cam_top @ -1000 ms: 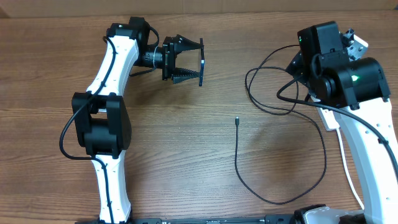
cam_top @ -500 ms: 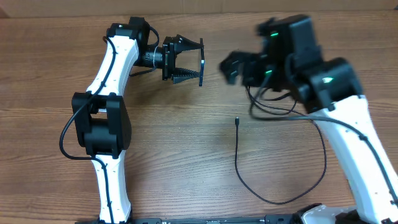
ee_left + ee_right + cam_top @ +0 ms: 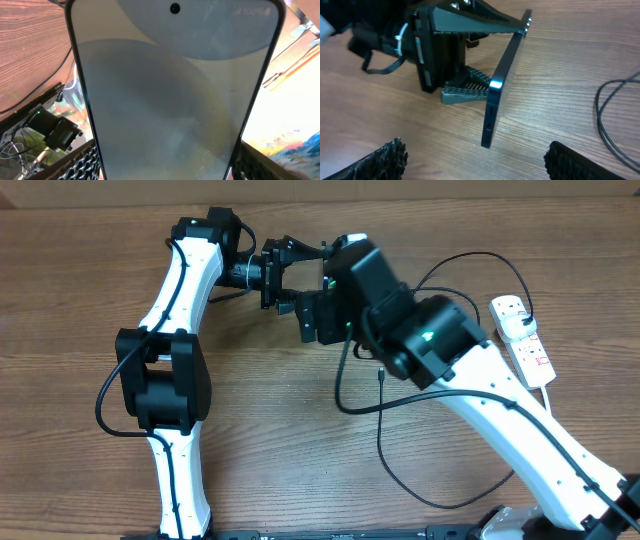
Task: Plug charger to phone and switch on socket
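Two arms are working over a wooden table [image 3: 70, 430]. The left gripper [image 3: 507, 57] is clamping the phone [image 3: 496, 100] between its upper and lower fingers, holding it on edge above the wood near the far middle of the table. In the left wrist view the phone's pale screen is filling nearly the whole frame, with the fingers [image 3: 82, 162] showing at the bottom corners. The right gripper [image 3: 485, 162] is reaching across from the right and hovering just beside the phone; its own fingers are standing wide apart with nothing between them. The charger [image 3: 379, 442] is lying loose on the table. Its connector tip [image 3: 381, 374] is resting just below the right arm, apart from the phone, and the cable is curving from there toward the near edge, then looping back up to the right. The socket [image 3: 528, 345] is lying at the right side of the table, well apart from both grippers, with a white plug adapter [image 3: 508, 308] seated at its far end. Whether its switches are on or off cannot be told.
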`<state>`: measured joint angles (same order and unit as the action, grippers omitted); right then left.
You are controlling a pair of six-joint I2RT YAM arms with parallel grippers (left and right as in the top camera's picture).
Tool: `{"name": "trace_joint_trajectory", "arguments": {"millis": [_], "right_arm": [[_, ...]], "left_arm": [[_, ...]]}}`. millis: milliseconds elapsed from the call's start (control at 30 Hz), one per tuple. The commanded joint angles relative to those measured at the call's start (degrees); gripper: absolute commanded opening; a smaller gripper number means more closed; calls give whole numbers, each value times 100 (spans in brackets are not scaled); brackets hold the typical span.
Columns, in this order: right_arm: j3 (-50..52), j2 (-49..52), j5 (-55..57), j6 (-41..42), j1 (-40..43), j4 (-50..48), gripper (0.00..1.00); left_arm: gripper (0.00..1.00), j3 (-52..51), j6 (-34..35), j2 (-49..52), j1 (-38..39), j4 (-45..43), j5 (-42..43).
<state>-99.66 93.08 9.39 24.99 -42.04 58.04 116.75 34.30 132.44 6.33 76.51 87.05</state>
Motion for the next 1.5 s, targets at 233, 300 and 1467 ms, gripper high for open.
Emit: {"name": "trace_joint_trajectory", "arguments": {"millis": [233, 300, 1467], "right_arm": [[-155, 608, 931, 546, -55, -498, 70], [-155, 608, 1054, 546, -55, -586, 62], [-155, 608, 1117, 520, -66, -629, 41]], "left_arm": [[73, 175, 42, -15, -31, 4, 358], [72, 175, 42, -15, -31, 4, 358], [73, 175, 44, -15, -31, 2, 358]]}}
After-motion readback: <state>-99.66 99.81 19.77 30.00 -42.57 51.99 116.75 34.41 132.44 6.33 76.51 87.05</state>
